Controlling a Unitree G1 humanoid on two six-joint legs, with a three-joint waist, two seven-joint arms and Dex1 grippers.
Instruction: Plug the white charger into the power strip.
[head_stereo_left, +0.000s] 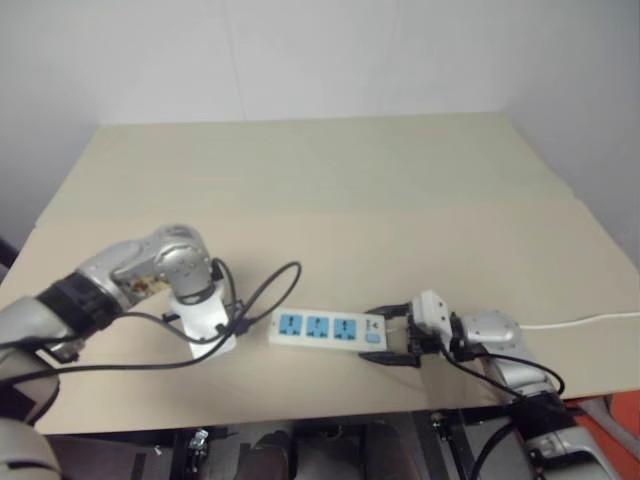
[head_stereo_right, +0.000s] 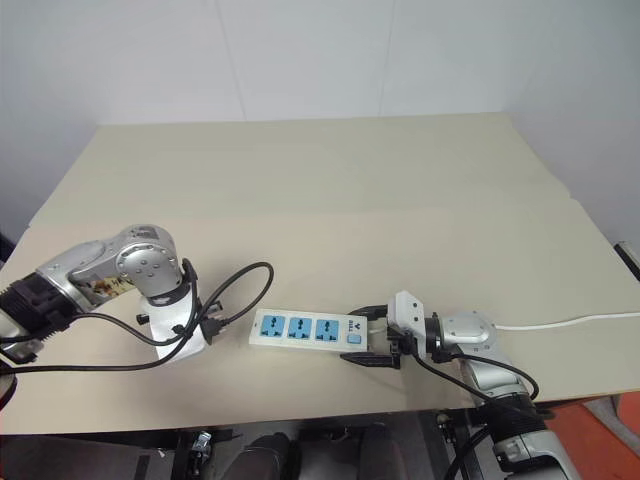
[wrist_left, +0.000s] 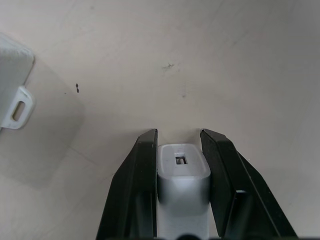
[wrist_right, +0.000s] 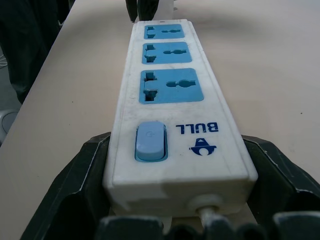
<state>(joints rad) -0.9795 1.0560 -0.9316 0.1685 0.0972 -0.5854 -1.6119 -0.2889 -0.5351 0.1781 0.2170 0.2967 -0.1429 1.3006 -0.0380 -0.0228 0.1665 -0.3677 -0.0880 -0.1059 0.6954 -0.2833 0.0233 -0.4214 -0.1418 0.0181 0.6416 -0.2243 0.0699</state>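
Our left gripper points straight down at the table, its fingers closed on the charger. From there the power strip lies at about three o'clock, just beside it, long axis running left to right, sockets facing up. Our right gripper clasps the strip's switch end, steadying it. We judge the left arm must carry the charger rightward over a socket.

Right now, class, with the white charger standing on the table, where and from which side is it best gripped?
Grip the white charger across its two flat long sides, coming straight down from above. It stands on end on the table, port face up, so those sides are free; the left gripper is already shut on it this way.
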